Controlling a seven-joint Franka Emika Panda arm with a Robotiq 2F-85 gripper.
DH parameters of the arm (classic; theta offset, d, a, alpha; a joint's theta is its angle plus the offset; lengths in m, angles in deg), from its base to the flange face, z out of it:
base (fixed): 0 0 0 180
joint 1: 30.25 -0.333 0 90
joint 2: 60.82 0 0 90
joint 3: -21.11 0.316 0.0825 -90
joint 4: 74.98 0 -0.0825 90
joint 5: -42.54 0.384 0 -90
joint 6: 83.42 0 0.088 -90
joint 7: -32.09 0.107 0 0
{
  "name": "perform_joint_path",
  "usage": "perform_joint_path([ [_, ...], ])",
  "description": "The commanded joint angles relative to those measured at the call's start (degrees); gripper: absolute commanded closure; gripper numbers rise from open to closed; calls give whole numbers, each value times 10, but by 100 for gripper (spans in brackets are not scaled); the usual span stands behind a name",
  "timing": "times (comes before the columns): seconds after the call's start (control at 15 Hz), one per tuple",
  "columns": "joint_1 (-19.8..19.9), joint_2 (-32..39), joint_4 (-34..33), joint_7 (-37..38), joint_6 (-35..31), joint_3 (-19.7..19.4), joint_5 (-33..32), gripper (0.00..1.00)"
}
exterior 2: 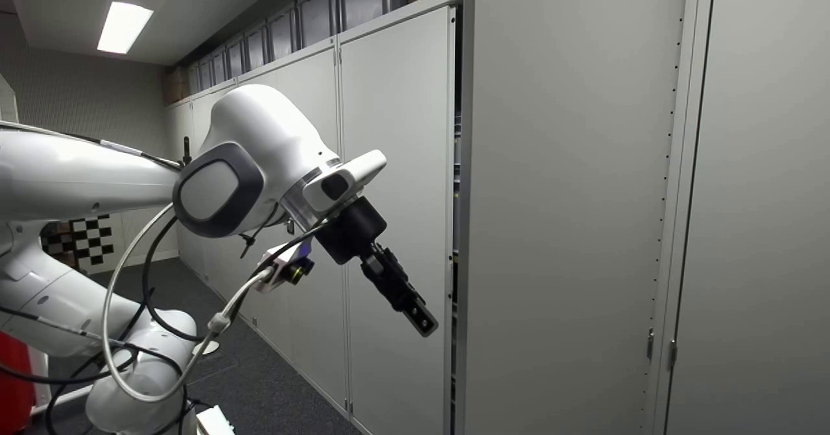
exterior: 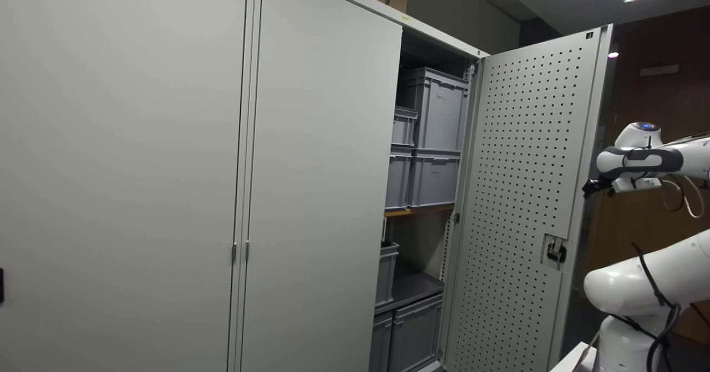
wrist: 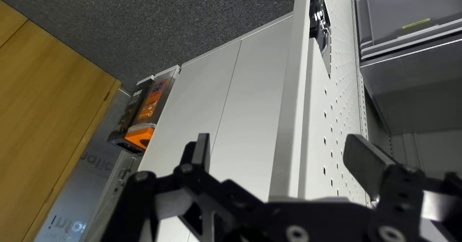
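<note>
My gripper is black, with its two fingers spread wide apart and nothing between the pads. In the wrist view the free edge of an open light-grey cabinet door runs between the fingers in the picture; no contact shows. The door's perforated inner face shows in an exterior view, with a latch handle below gripper height. My gripper is near that free edge there. In an exterior view my gripper points down to the right, beside the door's plain outer face. The latch also shows in the wrist view.
The open cabinet holds grey bins on shelves. A closed door stands beside the opening. More cabinets line the wall. A cable loops from the arm. The wrist view shows dark carpet and a wooden panel.
</note>
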Motion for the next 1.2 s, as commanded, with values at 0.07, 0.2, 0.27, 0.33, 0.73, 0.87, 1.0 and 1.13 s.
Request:
perform_joint_path([
  [0.07,1,31,-22,-41,-25,-5,21,0],
  [0.2,-5,36,-27,-52,-25,-9,28,0],
  [0.27,-8,40,-31,-59,-25,-12,32,0],
  [0.33,-9,44,-34,-65,-24,-14,36,0],
  [0.73,-21,64,-55,-99,-21,-27,63,0],
  [0.87,-24,71,-64,-108,-19,-29,70,0],
  [1.0,-30,75,-70,-115,-20,-30,76,0],
  [1.13,-38,78,-78,-123,-18,-31,82,0],
])
